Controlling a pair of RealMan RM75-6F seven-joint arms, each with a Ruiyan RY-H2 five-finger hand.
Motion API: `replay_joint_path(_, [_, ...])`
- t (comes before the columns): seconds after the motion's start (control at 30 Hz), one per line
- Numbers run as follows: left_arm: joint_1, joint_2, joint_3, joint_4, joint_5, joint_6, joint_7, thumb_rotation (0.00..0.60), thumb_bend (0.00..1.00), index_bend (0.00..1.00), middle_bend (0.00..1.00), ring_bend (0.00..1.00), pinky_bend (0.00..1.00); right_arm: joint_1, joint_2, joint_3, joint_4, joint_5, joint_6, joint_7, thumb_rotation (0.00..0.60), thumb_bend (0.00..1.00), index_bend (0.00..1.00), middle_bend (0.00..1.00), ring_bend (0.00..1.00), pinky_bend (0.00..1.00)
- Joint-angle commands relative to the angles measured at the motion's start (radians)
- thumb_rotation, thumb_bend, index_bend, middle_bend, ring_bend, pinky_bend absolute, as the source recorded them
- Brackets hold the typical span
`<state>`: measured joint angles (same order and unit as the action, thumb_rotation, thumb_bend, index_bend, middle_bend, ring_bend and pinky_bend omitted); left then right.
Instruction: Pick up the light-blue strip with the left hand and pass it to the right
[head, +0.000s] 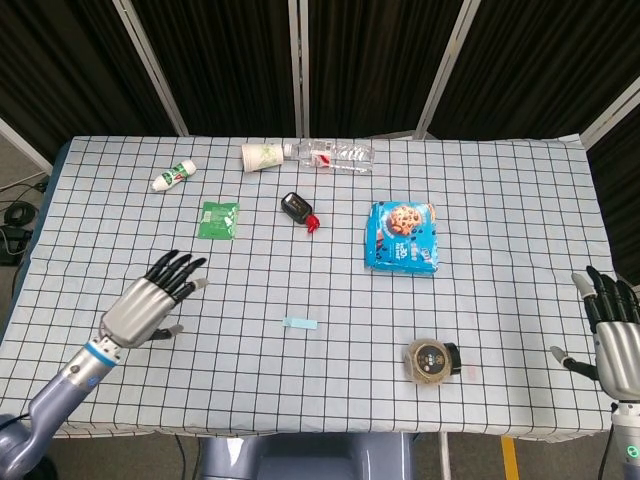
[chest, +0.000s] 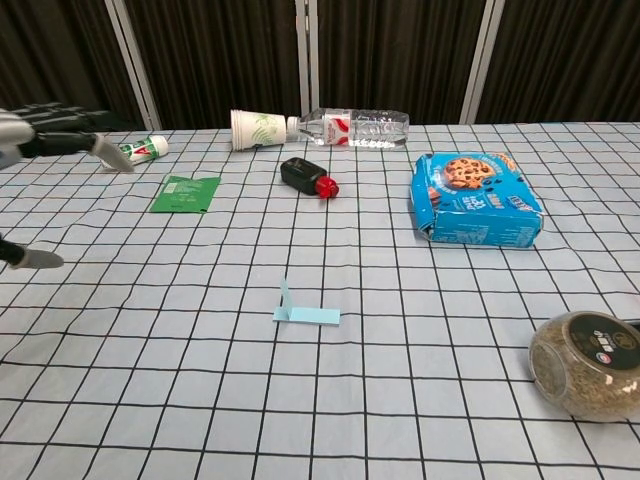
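The light-blue strip (head: 299, 323) lies flat on the checked tablecloth near the table's middle front; the chest view shows the strip (chest: 306, 314) with its left end bent upward. My left hand (head: 150, 300) hovers over the cloth well to the left of the strip, fingers spread and holding nothing. In the chest view only the left hand's fingertips (chest: 62, 128) enter at the far left edge. My right hand (head: 618, 335) stays at the table's right edge, fingers apart, empty.
A round jar (head: 429, 360) lies right of the strip. A blue cookie box (head: 401, 237), black-and-red bottle (head: 299, 209), green packet (head: 218, 219), white tube (head: 173, 175), paper cup (head: 261, 156) and clear bottle (head: 335, 154) sit farther back.
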<state>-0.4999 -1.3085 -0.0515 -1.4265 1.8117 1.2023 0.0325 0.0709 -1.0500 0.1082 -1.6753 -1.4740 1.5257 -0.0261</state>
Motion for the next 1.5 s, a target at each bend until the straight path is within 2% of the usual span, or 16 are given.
replay_joint_path(0.03, [-0.101,-0.062,-0.014,0.053,0.065,-0.074,0.013,0.6,0.33,0.38,0.0,0.0,0.0,0.003,-0.004,0.006,0.006,0.012,-0.006,-0.006,0.6,0.0,0.06,0.0,0.0,0.0])
replay_joint_path(0.23, [-0.243,-0.169,-0.019,0.176,0.154,-0.114,0.041,0.6,0.33,0.42,0.0,0.0,0.0,0.008,-0.011,0.022,0.021,0.055,-0.02,-0.02,0.6,0.0,0.06,0.0,0.0,0.0])
replay_joint_path(0.43, [-0.313,-0.241,0.005,0.274,0.162,-0.143,0.022,0.6,0.33,0.43,0.0,0.0,0.0,0.007,-0.012,0.031,0.028,0.083,-0.027,-0.024,0.6,0.0,0.06,0.0,0.0,0.0])
replay_joint_path(0.83, [-0.351,-0.347,0.057,0.389,0.14,-0.135,0.012,0.6,0.33,0.45,0.0,0.0,0.0,0.002,0.001,0.041,0.031,0.103,-0.03,0.003,0.6,0.0,0.06,0.0,0.0,0.0])
replay_joint_path(1.4, [-0.36,-0.405,0.08,0.422,0.071,-0.147,0.088,0.6,0.33,0.51,0.0,0.0,0.0,-0.001,0.007,0.042,0.03,0.102,-0.028,0.013,0.6,0.0,0.06,0.0,0.0,0.0])
replay_joint_path(1.5, [-0.361,-0.411,0.084,0.425,0.063,-0.145,0.095,0.6,0.35,0.54,0.0,0.0,0.0,-0.001,0.007,0.042,0.03,0.101,-0.028,0.014,0.6,0.0,0.06,0.0,0.0,0.0])
